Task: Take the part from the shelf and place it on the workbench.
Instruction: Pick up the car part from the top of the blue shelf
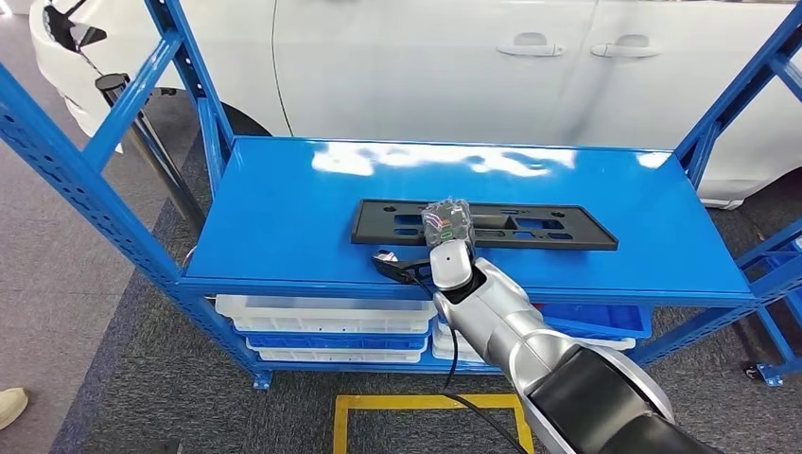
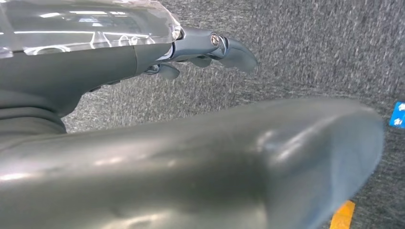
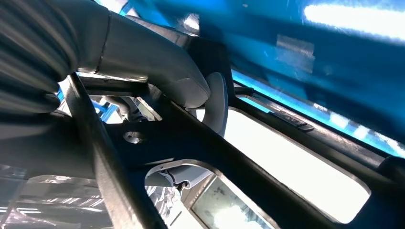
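The step in hand is the pick-up: the black part (image 1: 484, 224), a long flat frame with cut-outs, stands tilted up on its long edge on the blue shelf (image 1: 284, 218) near its front edge, and the right hand (image 1: 446, 225) sits at its middle, where the right wrist view shows the thick thumb (image 3: 167, 76) pressed against the frame's bars, so the hand looks to be gripping the part, though the other fingers are mostly hidden. The left hand (image 2: 191, 152) hangs over grey carpet with its fingers (image 2: 229, 47) lightly curled, holding nothing. The next move likely calls for a level lift clear of the shelf, keeping the long frame balanced, before carrying it to the bench.
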Controlling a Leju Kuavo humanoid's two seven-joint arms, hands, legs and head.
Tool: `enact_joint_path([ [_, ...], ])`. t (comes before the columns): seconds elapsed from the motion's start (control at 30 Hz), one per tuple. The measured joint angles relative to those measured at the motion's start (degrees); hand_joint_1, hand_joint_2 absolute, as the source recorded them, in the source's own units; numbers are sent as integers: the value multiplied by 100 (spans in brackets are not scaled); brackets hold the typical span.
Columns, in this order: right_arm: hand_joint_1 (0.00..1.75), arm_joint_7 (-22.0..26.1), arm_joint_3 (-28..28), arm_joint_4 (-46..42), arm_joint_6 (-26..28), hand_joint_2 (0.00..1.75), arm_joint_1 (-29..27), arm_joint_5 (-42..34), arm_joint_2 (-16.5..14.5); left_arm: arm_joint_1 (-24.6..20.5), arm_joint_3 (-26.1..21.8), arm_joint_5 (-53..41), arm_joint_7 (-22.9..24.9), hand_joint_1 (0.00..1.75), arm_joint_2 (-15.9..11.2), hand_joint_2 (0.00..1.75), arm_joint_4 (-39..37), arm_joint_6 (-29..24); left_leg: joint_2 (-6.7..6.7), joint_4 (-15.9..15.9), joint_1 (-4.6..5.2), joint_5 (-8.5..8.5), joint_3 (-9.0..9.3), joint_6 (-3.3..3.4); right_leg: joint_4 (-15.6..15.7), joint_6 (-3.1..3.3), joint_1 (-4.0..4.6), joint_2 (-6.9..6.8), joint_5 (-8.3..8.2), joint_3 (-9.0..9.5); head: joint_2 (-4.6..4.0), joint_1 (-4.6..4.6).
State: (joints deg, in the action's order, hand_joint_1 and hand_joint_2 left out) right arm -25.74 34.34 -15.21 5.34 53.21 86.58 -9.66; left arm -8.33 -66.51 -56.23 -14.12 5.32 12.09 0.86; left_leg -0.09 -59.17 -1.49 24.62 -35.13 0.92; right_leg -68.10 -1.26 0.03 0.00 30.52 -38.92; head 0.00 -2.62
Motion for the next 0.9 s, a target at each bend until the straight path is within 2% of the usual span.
enact_joint_path([
  [0.03, 175, -2, -8, 0, 5, 175, -12, 0, 9, -2, 0, -9, 1, 0, -1, 0, 0, -1, 0, 0, -1, 1, -3, 2, -386, -25, -24, 0, 151, -187, -1, 0],
  [0.07, 175, -4, -16, 0, 15, 175, -26, 0, 16, -2, 1, -18, 3, 0, -1, 0, 0, -2, -1, -1, -4, 2, -4, 3, -653, -42, -45, -1, 220, -322, -1, 0],
  [0.1, 175, -5, -26, -1, 36, 175, -37, 0, 21, -3, 2, -25, 3, 0, -1, 0, 0, -2, -4, -1, -9, 3, 0, 0, -707, -52, -63, -1, 169, -357, -1, 0],
  [0.13, 175, -4, -37, -3, 67, 175, -43, 0, 25, -5, 4, -27, -5, 0, 0, 0, 0, 0, -8, -2, -17, 6, 8, -6, -549, -54, -75, -1, 26, -289, -2, 0],
  [0.2, 175, 12, -75, -8, 162, 175, -42, 1, 38, -17, 12, -29, -74, 0, 2, 0, 0, 20, -18, -2, -29, 15, 28, -37, 259, -37, -84, -1, -380, 94, -1, 0],
  [0.27, 175, 50, -143, -11, 292, 175, -41, -5, 55, -35, 20, -32, -222, 0, 2, 87, 0, 51, -29, 1, -24, 15, 25, -105, 842, 4, -57, 3, -570, 354, 0, 0],
  [0.33, 175, 110, -236, -20, 478, 175, -44, -45, 69, -49, 31, -33, -405, 0, 1, 175, 0, 80, -35, 23, -18, 2, 19, -186, 924, 56, -20, 10, -568, 367, 0, 0],
  [0.4, 175, 204, -377, -67, 732, 175, -38, -126, 82, -55, 41, -31, -544, 0, 0, 175, 0, 96, -31, 16, -28, 30, 14, -254, 969, 139, -28, 12, -596, 381, 0, 0],
  [0.43, 175, 253, -466, -106, 860, 175, -21, -166, 86, -59, 45, -29, -582, 0, -1, 175, 0, 96, -28, -93, -32, 113, -31, -272, 998, 188, -35, 11, -614, 392, 0, -1],
  [0.47, 175, 295, -556, -147, 961, 175, 3, -202, 85, -65, 49, -27, -601, 0, -2, 175, 0, 91, -25, -326, -34, 255, -132, -278, 1026, 230, -41, 9, -629, 404, -1, -1],
  [0.53, 175, 349, -706, -196, 1063, 175, 53, -243, 81, -78, 58, -23, -614, 0, -5, 175, 0, 79, -22, -1077, -25, 617, -471, -276, 1029, 280, -10, 8, -625, 409, -1, -1],
  [0.57, 175, 371, -760, -204, 1100, 175, 62, -255, 80, -80, 61, -19, -614, 0, -9, 175, 0, 73, -22, -1412, -20, 726, -634, -276, 1025, 292, 11, 9, -620, 411, -1, 0],
  [0.6, 175, 411, -807, -216, 1182, 175, 59, -271, 80, -80, 63, -14, -614, 0, -13, 175, 0, 66, -22, -1584, -13, 738, -728, -271, 1017, 302, 33, 9, -612, 413, 0, 0],
  [0.63, 175, 485, -863, -257, 1373, 175, 50, -309, 80, -79, 63, -3, -614, 0, -17, 175, 0, 57, -21, -1524, -5, 634, -713, -255, 1003, 310, 52, 10, -603, 415, 0, 0],
  [0.67, 175, 612, -938, -337, 1662, 175, 42, -372, 80, -78, 63, 8, -615, 0, -23, 175, 0, 48, -21, -1259, 4, 445, -600, -228, 984, 316, 67, 12, -590, 416, 0, 0],
  [0.73, 175, 1055, -1166, -705, 2426, 175, 24, -575, 82, -80, 64, 30, -652, 0, -40, 175, 0, 37, -13, -505, 39, 94, -259, -153, 931, 308, 95, 24, -552, 404, 0, 0],
  [0.8, 175, 1686, -1471, -1441, 3010, 175, -93, -891, 88, -77, 66, 53, -732, 0, -56, 175, 0, 23, -10, -104, 71, 7, -69, -101, 898, 273, 114, 32, -530, 381, -1, 0],
  [0.9, 175, 2827, -1873, -3291, 3329, 175, -631, -1757, 98, -18, 68, 75, -806, 0, -51, 175, 0, -59, -41, -11, 54, 14, -25, -52, 889, 196, 124, 10, -489, 388, -1, -1],
])
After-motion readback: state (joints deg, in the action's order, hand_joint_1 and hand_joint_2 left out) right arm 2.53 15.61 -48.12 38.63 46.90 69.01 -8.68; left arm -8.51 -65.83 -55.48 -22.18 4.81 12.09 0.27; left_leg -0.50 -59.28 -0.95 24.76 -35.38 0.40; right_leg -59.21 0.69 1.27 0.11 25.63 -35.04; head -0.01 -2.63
